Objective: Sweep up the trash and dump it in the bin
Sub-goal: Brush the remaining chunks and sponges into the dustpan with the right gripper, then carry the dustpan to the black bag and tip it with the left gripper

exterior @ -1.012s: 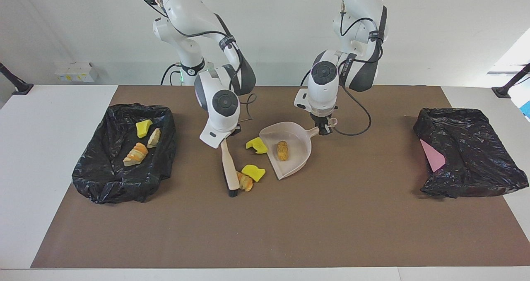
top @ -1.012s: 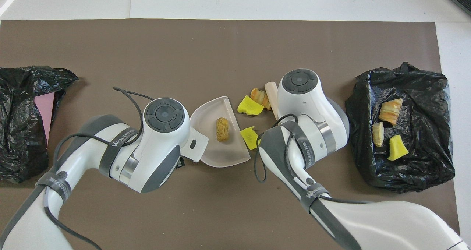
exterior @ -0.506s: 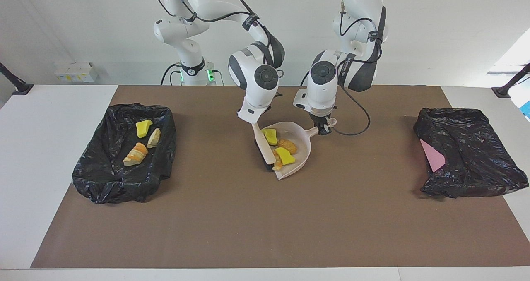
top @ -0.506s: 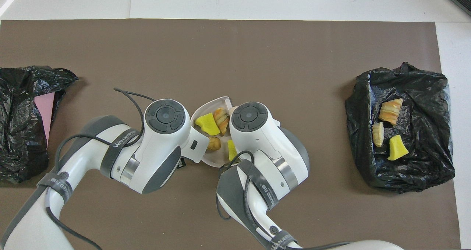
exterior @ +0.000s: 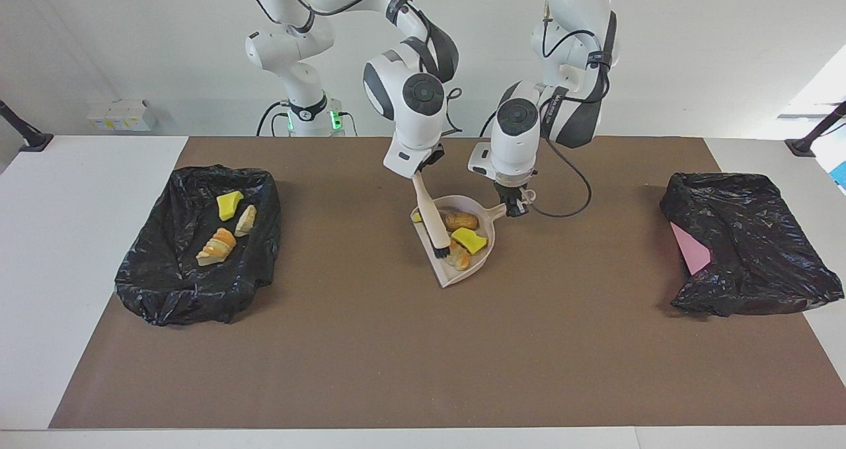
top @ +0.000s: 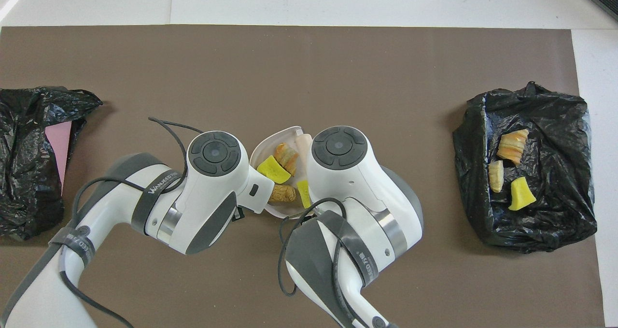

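Note:
My left gripper [exterior: 513, 205] is shut on the handle of the beige dustpan [exterior: 448, 274], which sits mid-mat. My right gripper [exterior: 419, 174] is shut on the beige brush [exterior: 429, 214], whose dark bristles are inside the pan. Several pieces of trash lie in the pan: a brown bread bit [exterior: 461, 221], a yellow chunk [exterior: 469, 239], a croissant bit [exterior: 457, 257] and a small yellow bit [exterior: 416, 217]. In the overhead view both wrists hide the grippers; the pan rim [top: 270, 142] and a yellow chunk [top: 273, 169] show between them.
A black-bagged bin [exterior: 165, 284] at the right arm's end of the table holds three trash pieces [exterior: 217, 246]. It also shows in the overhead view [top: 555, 221]. A second black bag [exterior: 747, 237] with a pink patch lies at the left arm's end.
My right arm swung the brush toward the dustpan and pushed the loose yellow and croissant pieces off the mat into it. The brush now stands steeper, inside the pan. The left gripper held still.

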